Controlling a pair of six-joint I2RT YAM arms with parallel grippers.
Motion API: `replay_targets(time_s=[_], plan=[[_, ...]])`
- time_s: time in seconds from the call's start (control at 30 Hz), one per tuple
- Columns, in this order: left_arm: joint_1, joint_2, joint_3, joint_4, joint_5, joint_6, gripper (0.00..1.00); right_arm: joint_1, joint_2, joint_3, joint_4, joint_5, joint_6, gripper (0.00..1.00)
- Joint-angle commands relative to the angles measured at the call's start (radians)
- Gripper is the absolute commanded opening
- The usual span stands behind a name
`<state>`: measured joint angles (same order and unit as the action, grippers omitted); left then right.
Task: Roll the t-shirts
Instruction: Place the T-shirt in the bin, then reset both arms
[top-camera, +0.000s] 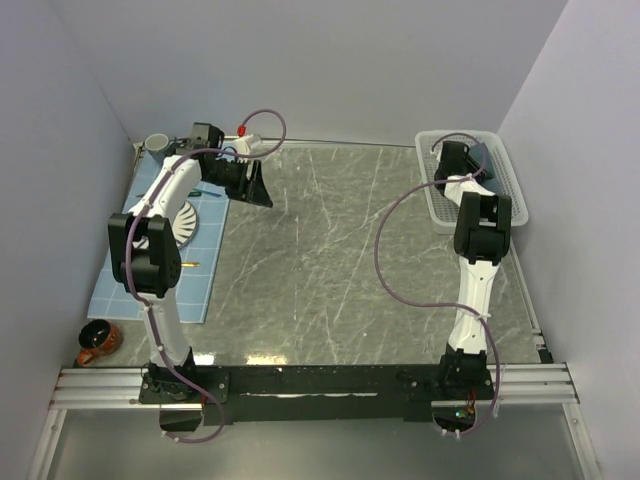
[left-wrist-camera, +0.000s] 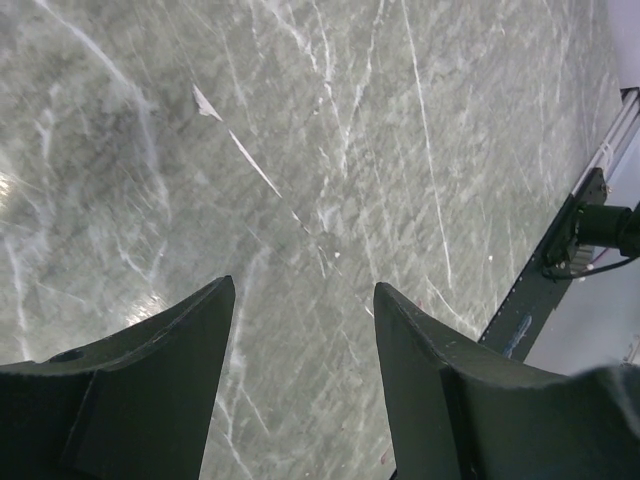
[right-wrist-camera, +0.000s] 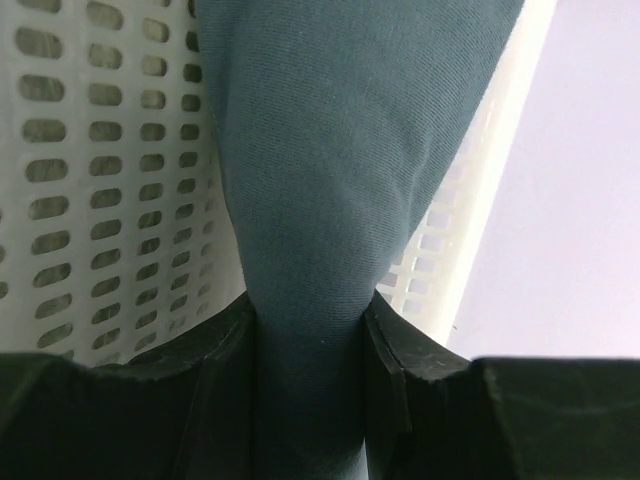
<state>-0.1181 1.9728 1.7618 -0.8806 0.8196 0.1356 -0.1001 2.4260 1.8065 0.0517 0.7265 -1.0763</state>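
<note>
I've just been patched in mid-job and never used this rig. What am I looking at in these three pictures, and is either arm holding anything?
A left arm and a right arm stand bolted at the near edge of a marble-look table. The overhead view shows both; each other picture looks along one wrist's fingers. The left gripper is open and empty above the table. The right gripper is shut on a slate-blue t-shirt in a white basket. At left lie a blue placemat, a striped plate and a brown mug.

One each: t-shirt (right-wrist-camera: 310, 200), basket (right-wrist-camera: 100, 200), placemat (top-camera: 195, 285), plate (top-camera: 186, 226), mug (top-camera: 97, 342), cup (top-camera: 158, 145).
</note>
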Motion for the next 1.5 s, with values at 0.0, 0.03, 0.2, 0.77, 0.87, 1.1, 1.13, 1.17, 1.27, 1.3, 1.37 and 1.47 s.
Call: replay_targets(time_s=[0.0, 0.03, 0.2, 0.77, 0.87, 1.1, 1.13, 1.17, 1.27, 1.3, 1.37, 1.47], plan=[[0.003, 0.012, 0.054, 0.003, -0.010, 0.004, 0.64, -0.009, 0.004, 0.030, 0.019, 0.048, -0.004, 0.00], [0.003, 0.011, 0.051, 0.002, -0.010, 0.007, 0.64, -0.010, 0.008, 0.036, 0.017, 0.048, -0.004, 0.00], [0.003, 0.001, 0.034, -0.001, -0.011, 0.009, 0.64, -0.010, 0.036, 0.066, -0.041, 0.044, 0.018, 0.00], [0.003, -0.029, 0.027, -0.029, -0.027, 0.030, 0.64, -0.012, 0.045, 0.059, -0.085, 0.019, 0.035, 0.79], [0.003, -0.038, 0.022, -0.021, -0.014, 0.027, 0.64, -0.004, 0.015, 0.048, -0.119, 0.007, 0.055, 0.83], [0.005, -0.049, 0.037, -0.014, 0.038, 0.041, 0.64, 0.045, -0.100, 0.044, -0.369, -0.142, 0.228, 1.00], [0.005, -0.049, 0.044, -0.014, 0.044, 0.044, 0.64, 0.051, -0.131, 0.031, -0.386, -0.169, 0.242, 1.00], [0.005, -0.051, 0.048, -0.012, 0.053, 0.045, 0.64, 0.056, -0.146, 0.024, -0.410, -0.183, 0.274, 1.00], [0.005, -0.061, 0.070, -0.008, 0.052, 0.058, 0.65, 0.063, -0.205, 0.031, -0.484, -0.251, 0.366, 1.00], [0.005, -0.072, 0.074, 0.000, 0.047, 0.059, 0.66, 0.063, -0.221, 0.040, -0.502, -0.275, 0.383, 1.00], [0.005, -0.086, 0.074, 0.017, 0.035, 0.059, 0.68, 0.063, -0.277, 0.039, -0.536, -0.321, 0.417, 1.00], [0.005, -0.120, 0.065, 0.069, 0.026, 0.021, 0.73, 0.076, -0.363, 0.047, -0.575, -0.350, 0.467, 1.00]])
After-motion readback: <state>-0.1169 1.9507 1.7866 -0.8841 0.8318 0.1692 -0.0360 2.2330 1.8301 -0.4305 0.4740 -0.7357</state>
